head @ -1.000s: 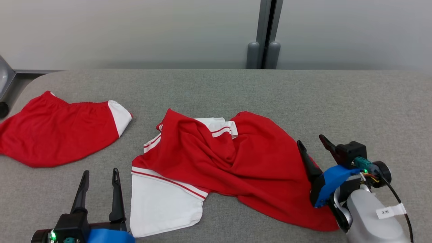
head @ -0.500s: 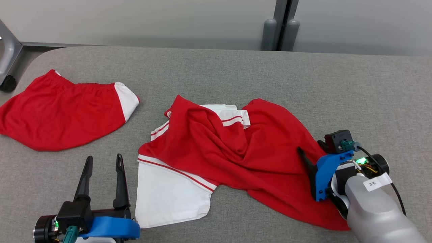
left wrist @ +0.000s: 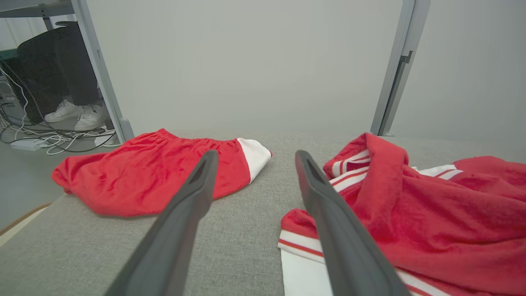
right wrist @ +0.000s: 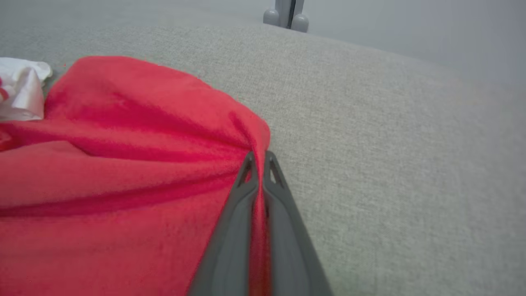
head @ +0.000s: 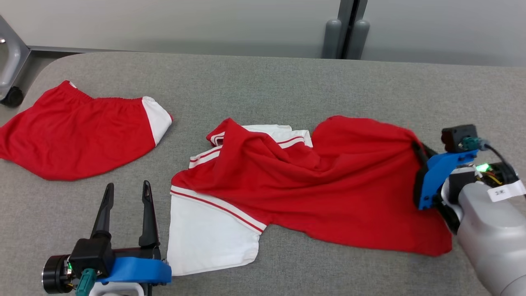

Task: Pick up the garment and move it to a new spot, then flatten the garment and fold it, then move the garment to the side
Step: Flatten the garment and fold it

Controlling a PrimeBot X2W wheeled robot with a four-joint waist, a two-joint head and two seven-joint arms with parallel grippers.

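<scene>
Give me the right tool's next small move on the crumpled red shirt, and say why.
Probably raise the right tool a little: it is shut on a fold at the edge of the red shirt, while the rest lies crumpled on the grey table. The left tool stands open beside the white sleeve, holding nothing.

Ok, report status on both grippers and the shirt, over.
Right gripper shut on edge of red shirt. Left gripper open, empty. Shirt crumpled on table. Red shorts far left, apart from it.
</scene>
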